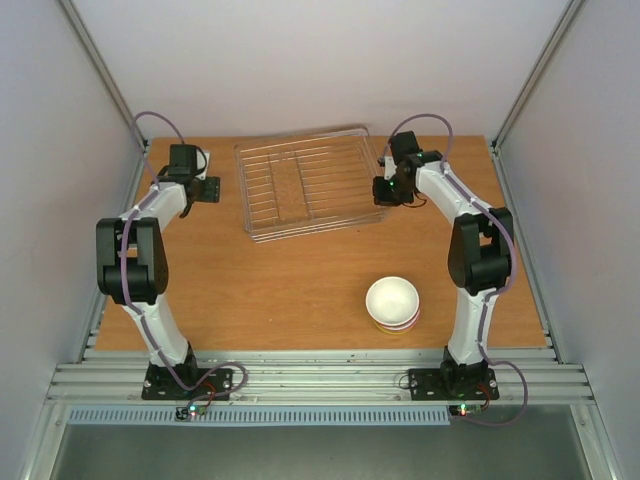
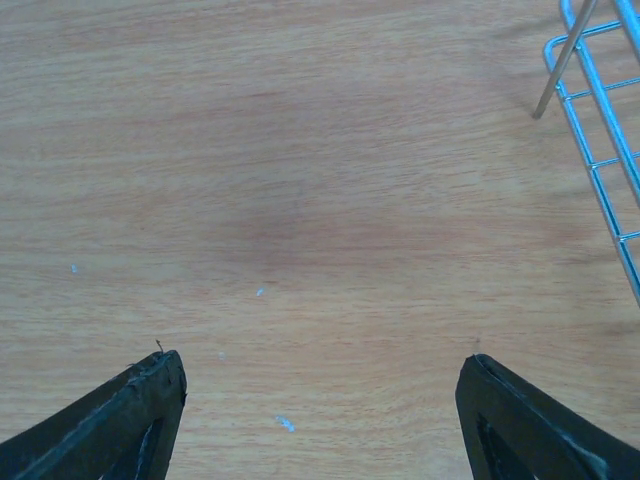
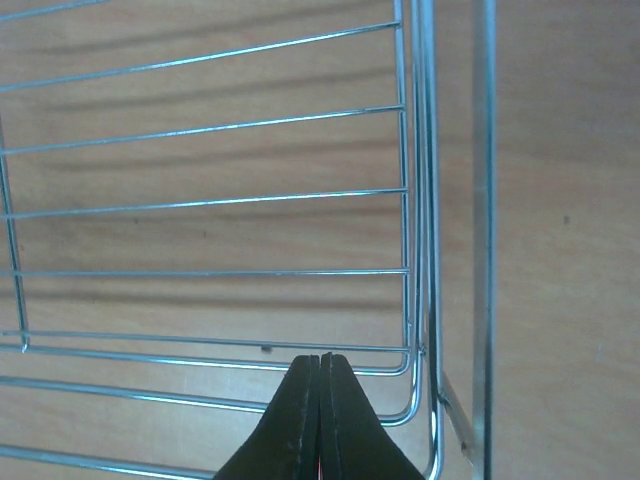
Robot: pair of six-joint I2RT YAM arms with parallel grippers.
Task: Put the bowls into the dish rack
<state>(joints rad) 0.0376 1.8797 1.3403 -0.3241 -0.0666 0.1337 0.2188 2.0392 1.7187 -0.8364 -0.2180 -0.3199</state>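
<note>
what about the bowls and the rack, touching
Apart. The top view shows bare table between the stacked bowls and the rack.

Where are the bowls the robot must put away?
Look at the brown wooden table, near its front edge on the right. The stack of small round bowls, white on top, sits there, apart from the clear wire-ribbed dish rack. It's the only round thing.
</note>
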